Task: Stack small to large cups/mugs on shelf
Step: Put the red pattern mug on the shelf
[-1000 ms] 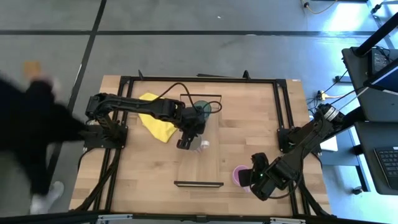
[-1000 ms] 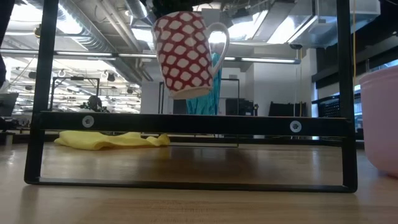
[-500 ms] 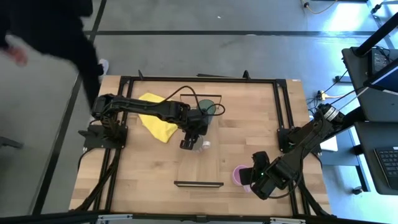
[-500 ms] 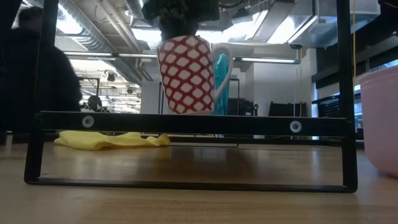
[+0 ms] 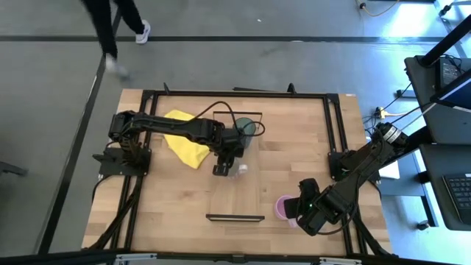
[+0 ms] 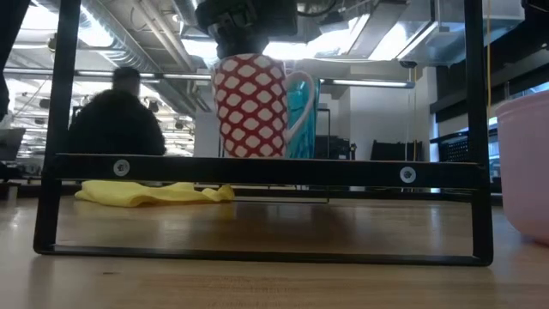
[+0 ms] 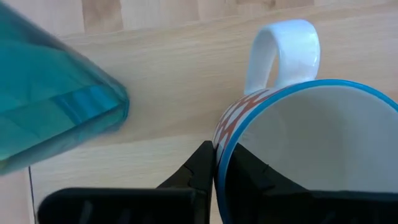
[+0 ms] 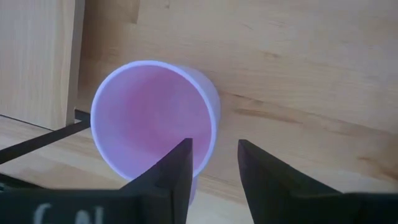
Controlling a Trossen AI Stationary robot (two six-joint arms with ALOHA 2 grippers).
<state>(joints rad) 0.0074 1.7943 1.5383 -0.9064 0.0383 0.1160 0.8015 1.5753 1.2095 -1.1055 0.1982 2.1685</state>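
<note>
A white mug with a red lattice pattern and a blue rim (image 6: 251, 107) stands upright over the light-wood shelf board (image 6: 266, 169), its bottom level with the board's top. My left gripper (image 6: 244, 26) is shut on it from above. The teal tumbler (image 6: 305, 116) stands just behind it; it also shows in the left wrist view (image 7: 56, 106). The pink mug (image 8: 152, 118) stands on the table near the shelf's near end. My right gripper (image 8: 214, 165) is open, one finger over the mug's mouth and one outside its wall. My left gripper pinches the mug's rim (image 7: 219, 155), one finger inside the mug and one outside, on the side a quarter turn from the white handle (image 7: 283, 53). The fingers point down from above. The mug is upright; whether its bottom rests on the shelf board, I cannot tell.
A yellow cloth (image 5: 184, 140) lies on the table left of the shelf's far end. The shelf's dark end pieces (image 5: 235, 218) stand at its near and far ends. A person (image 6: 116, 116) shows in the room beyond the table.
My left gripper has come down with the patterned mug. The mug was tilted and higher above the shelf board; it is now upright with its bottom at the board's top, next to the teal tumbler. A person has walked past the table's far left.
</note>
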